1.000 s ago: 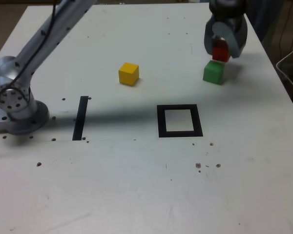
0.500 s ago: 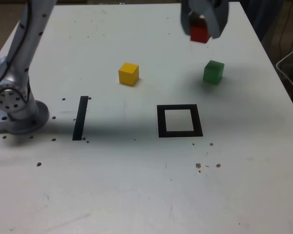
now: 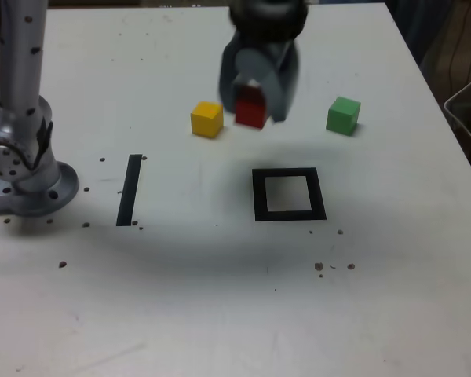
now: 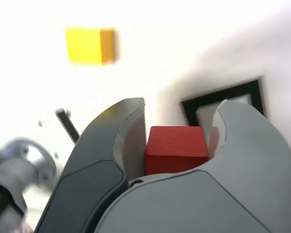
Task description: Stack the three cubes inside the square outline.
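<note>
The red cube (image 3: 250, 112) is grasped aloft by the gripper (image 4: 178, 124); in the exterior view, the green cube (image 3: 343, 116) is seen at one o'clock from the square outline (image 3: 260, 196).

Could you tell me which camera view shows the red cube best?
The wrist view: the red cube appears large and fairly sharp between the gripper's jaws. The exterior view shows it smaller and blurred, partly covered by the gripper.

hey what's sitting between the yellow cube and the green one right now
In the exterior view, the gripper with the red cube shows between them.
</note>
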Controlling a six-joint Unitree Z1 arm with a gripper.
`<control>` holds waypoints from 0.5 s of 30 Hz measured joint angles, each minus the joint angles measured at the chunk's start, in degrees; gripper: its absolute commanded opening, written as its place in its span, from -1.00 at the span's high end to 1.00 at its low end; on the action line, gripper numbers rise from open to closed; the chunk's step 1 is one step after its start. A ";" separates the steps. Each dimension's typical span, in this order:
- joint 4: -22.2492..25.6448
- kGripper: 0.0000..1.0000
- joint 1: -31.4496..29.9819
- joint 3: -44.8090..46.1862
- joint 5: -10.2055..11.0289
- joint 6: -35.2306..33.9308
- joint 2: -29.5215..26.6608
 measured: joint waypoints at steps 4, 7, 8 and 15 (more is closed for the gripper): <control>-2.65 0.23 -1.88 3.92 -1.41 -4.89 -0.94; -5.62 0.23 -3.90 7.09 -2.86 -8.28 -1.16; -6.55 0.23 -4.55 7.48 -3.31 -9.07 -1.16; -9.06 0.23 -6.38 7.21 -4.75 -12.17 -0.71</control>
